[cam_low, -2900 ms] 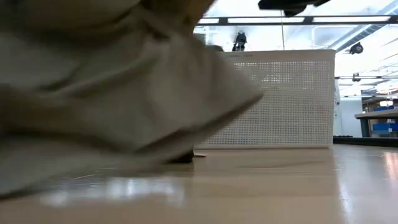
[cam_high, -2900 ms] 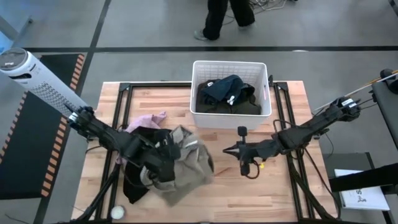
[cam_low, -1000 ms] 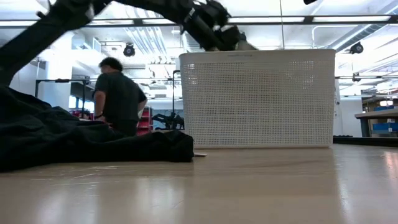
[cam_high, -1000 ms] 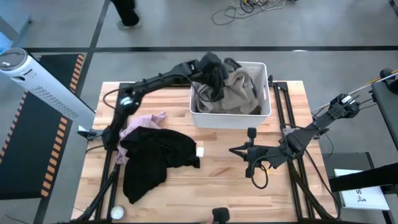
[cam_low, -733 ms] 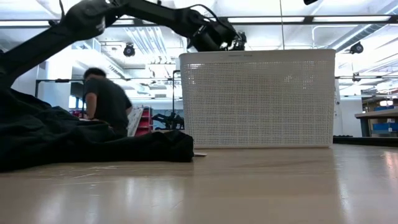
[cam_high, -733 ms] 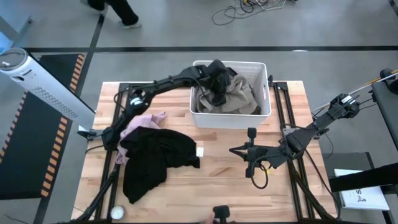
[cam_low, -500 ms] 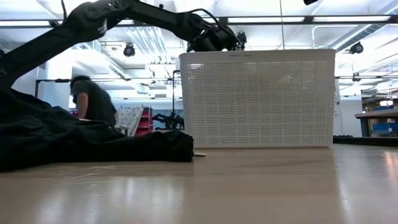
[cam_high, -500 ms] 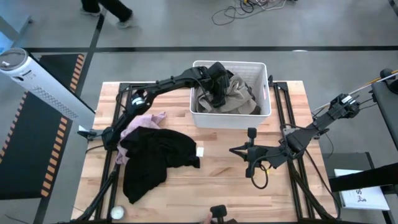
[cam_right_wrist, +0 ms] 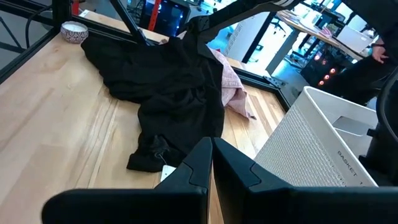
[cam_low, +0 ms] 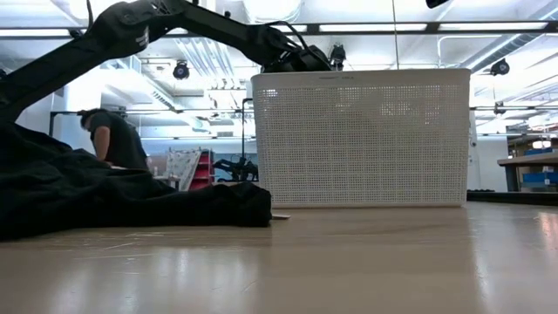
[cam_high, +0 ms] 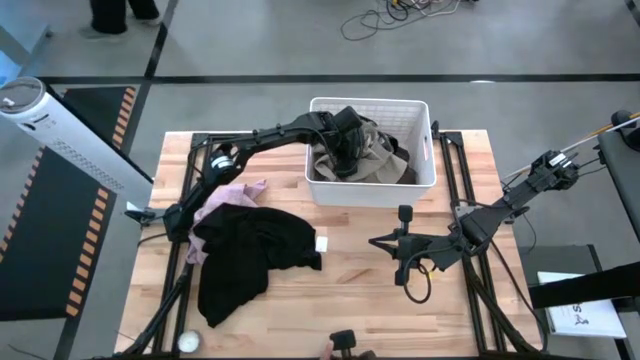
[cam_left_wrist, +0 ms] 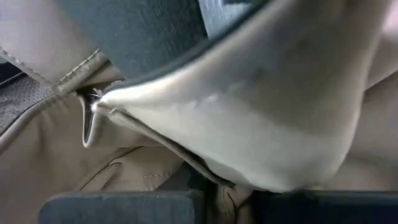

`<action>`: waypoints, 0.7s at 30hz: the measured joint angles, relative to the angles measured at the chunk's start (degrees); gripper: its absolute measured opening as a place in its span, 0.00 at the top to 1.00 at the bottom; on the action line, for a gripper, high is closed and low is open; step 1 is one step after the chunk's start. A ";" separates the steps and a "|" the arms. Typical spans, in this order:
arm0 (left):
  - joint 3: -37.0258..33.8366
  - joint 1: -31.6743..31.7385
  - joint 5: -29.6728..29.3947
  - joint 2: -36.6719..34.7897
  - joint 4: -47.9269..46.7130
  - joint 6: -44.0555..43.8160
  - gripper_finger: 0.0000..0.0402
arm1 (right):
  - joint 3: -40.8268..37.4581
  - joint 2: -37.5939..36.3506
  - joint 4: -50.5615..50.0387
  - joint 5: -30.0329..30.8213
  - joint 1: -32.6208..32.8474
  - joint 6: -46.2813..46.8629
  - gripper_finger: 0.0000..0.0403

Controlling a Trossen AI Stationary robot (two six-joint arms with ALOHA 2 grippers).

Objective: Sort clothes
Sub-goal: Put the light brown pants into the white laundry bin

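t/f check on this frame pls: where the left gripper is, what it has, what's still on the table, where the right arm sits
1. The left gripper is down inside the white basket. True.
2. The left gripper is shut on the beige garment. True; the left wrist view shows beige cloth pinched at its fingers.
3. The black garment is in the basket. False; it lies on the table, on the left arm's side.
4. The pink garment lies beside the black one on the table. True.
5. The right gripper holds the pink garment. False; it is shut on nothing, in front of the basket.
6. The basket is tipped over. False; it stands upright.
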 joint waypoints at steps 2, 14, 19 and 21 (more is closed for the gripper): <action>-0.02 0.00 -0.12 0.00 0.08 0.01 0.96 | 0.00 0.00 0.00 0.00 0.00 -0.04 1.00; 7.63 -1.06 -6.42 -2.91 -7.46 -1.98 0.63 | 0.00 0.00 -0.88 -0.04 0.00 0.74 1.00; 7.52 -1.47 -8.82 -9.05 -11.84 -1.73 0.49 | -0.02 0.00 -0.63 -0.02 0.00 0.48 1.00; 7.52 -1.84 -10.06 -11.32 -12.51 -1.77 0.45 | -0.02 0.00 -0.37 -0.02 0.00 0.17 1.00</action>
